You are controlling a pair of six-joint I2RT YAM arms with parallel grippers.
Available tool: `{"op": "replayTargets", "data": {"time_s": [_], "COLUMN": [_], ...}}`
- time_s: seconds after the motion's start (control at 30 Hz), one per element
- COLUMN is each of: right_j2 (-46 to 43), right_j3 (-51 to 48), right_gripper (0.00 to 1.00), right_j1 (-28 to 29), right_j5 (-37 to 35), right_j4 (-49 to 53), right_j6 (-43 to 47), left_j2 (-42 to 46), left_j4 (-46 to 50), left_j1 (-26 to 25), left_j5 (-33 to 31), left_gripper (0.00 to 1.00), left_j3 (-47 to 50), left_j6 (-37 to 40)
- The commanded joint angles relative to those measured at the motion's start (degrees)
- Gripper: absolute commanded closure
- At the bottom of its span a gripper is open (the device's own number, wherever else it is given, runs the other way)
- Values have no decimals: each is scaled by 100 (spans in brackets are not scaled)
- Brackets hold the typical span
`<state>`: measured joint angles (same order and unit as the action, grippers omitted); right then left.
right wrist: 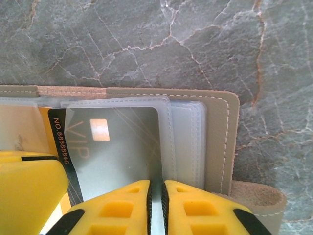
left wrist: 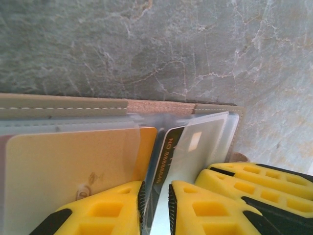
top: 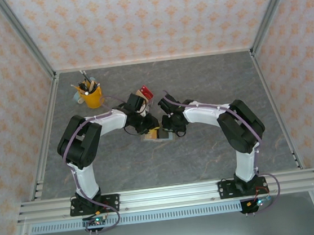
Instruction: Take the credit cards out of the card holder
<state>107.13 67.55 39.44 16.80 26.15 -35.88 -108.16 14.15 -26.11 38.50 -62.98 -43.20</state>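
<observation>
The card holder (top: 154, 136) lies open on the grey marble table between both arms, its tan stitched border (left wrist: 63, 110) (right wrist: 217, 137) framing clear sleeves. A dark credit card marked VIP (right wrist: 117, 142) (left wrist: 190, 147) sits in the right-hand sleeve. A yellowish credit card (left wrist: 68, 161) fills the sleeve to its left. My left gripper (left wrist: 155, 188) (top: 145, 127) is part open over the dark card's numbered edge. My right gripper (right wrist: 155, 185) (top: 167, 129) is shut on the right edge of that card's clear sleeve. The right arm's yellow fingers (left wrist: 234, 181) press close beside the left ones.
A yellow cup of pens (top: 91, 95) stands at the back left. A small rack with brown and red slabs (top: 143, 92) stands just behind the left wrist. The holder's tan strap tab (right wrist: 259, 196) sticks out at its right. Patterned walls enclose the table.
</observation>
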Motion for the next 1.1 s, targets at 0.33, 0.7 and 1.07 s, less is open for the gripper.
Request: {"op": "replayTargets", "data": {"time_s": [0.33, 0.7, 1.07], "right_j2": [414, 479, 479], "right_j3": [-66, -66, -84], "right_gripper": [84, 84, 84], "right_j1": [-44, -49, -51], "right_j5": [-140, -133, -158], "right_j4": [303, 320, 338], "right_j6": [58, 41, 33], "left_j2": [-91, -87, -89], "left_j4": [-4, -219, -391], "left_j1": [46, 45, 46], "left_j5": [168, 527, 650], "left_gripper": [77, 78, 86], "left_j3": [-40, -27, 8], "left_j6": [189, 189, 198]}}
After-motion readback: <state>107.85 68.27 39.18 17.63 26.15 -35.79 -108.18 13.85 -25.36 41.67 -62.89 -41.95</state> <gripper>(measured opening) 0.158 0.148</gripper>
